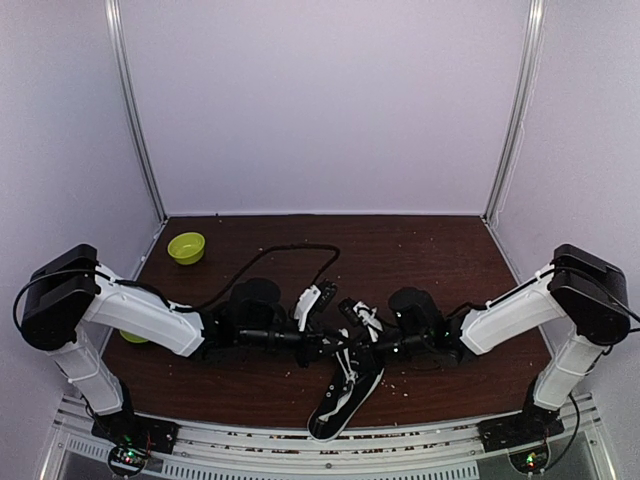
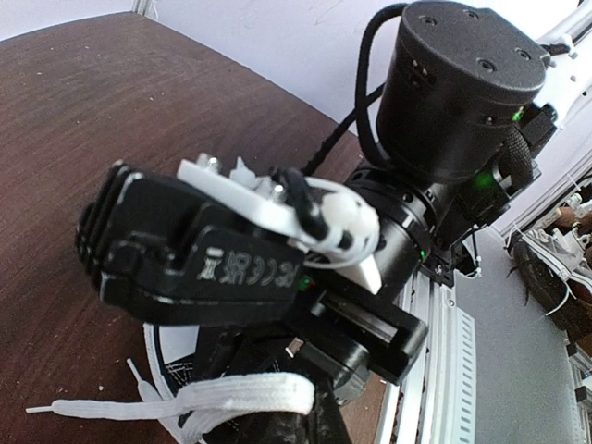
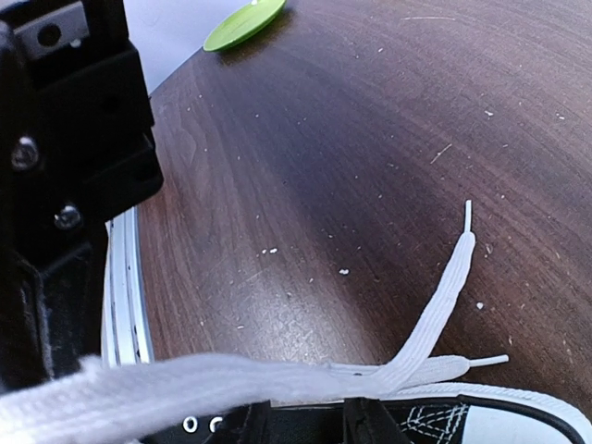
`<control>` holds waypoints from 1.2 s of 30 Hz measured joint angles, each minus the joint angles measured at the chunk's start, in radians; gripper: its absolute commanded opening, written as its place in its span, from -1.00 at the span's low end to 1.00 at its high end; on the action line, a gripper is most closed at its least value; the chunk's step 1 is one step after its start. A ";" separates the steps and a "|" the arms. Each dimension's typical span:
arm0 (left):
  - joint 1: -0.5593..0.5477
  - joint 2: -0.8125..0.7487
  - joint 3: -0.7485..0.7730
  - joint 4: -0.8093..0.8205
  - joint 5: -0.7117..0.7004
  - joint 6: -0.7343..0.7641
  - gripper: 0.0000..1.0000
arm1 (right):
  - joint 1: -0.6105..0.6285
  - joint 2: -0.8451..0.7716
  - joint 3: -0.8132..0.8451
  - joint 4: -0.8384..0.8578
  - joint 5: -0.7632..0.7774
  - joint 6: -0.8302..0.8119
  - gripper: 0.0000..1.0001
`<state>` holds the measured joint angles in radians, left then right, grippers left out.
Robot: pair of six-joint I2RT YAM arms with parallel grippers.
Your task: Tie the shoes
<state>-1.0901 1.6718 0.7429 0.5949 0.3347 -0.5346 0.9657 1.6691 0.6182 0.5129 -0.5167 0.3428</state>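
A: Your hardest spot is the middle of the top view. The left gripper [image 1: 312, 342] and right gripper [image 1: 372, 338] meet over the toe end of the sneaker [image 1: 345, 395] in one dark clump, and you can't separate finger from finger there.

B: The wrist views don't help you much. Your left one is nearly filled by the right gripper's black body, with only a bit of lace [image 2: 245, 396] and sole showing at the bottom edge. Your right one cuts the sneaker off at the bottom and blurs the lace close to the lens.

A: The pose is plainer. Both your arms reach low and inward from the sides, forearms nearly level, wrists close together just above the table [image 1: 430, 250].

B: As for the jaws, you can't tell on either side whether they are apart or clamped. In the right wrist view the lace runs from the bottom left corner across to two loose tips lying on the wood. Whether it is pinched isn't visible.

A: The sneaker lies near the front edge between your arm bases, heel toward the bases and a little left. A green bowl [image 1: 186, 247] sits well apart at the back left.
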 measured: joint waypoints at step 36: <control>0.006 0.006 -0.002 0.001 -0.010 -0.007 -1.00 | 0.014 -0.530 -0.070 -0.476 0.261 0.002 -1.00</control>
<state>-1.0840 1.6775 0.7410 0.5961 0.3244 -0.5419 0.9794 1.1393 0.5484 0.0372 -0.2562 0.3447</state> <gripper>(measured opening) 0.010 0.008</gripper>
